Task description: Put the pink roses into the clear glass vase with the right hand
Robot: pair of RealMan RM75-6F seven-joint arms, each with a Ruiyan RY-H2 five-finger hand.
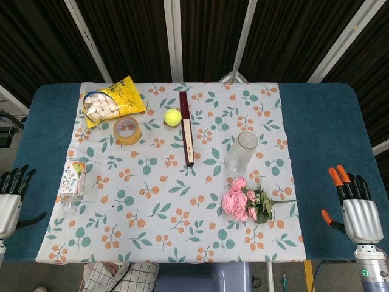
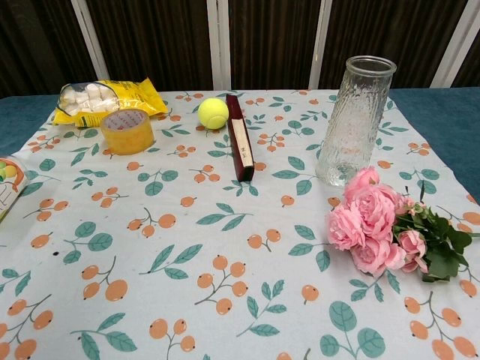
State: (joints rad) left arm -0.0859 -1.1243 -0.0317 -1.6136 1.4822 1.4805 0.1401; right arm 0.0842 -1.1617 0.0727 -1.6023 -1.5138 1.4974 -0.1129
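Observation:
A bunch of pink roses point(image 1: 241, 199) point(image 2: 373, 221) with green leaves lies flat on the floral tablecloth, stems pointing right. Just behind it stands the clear glass vase point(image 1: 241, 151) point(image 2: 355, 120), upright and empty. My right hand point(image 1: 354, 207) hovers at the table's right edge, well to the right of the roses, fingers straight and apart, holding nothing. At the left edge my left hand point(image 1: 12, 198) also hovers with its fingers spread and empty. Neither hand shows in the chest view.
On the cloth point(image 1: 158, 231) are a yellow marshmallow bag point(image 1: 111, 101), a tape roll point(image 1: 127, 130), a tennis ball point(image 1: 172, 117), a long dark red box point(image 1: 186, 128) and a small bottle point(image 1: 73, 182) lying near the left side.

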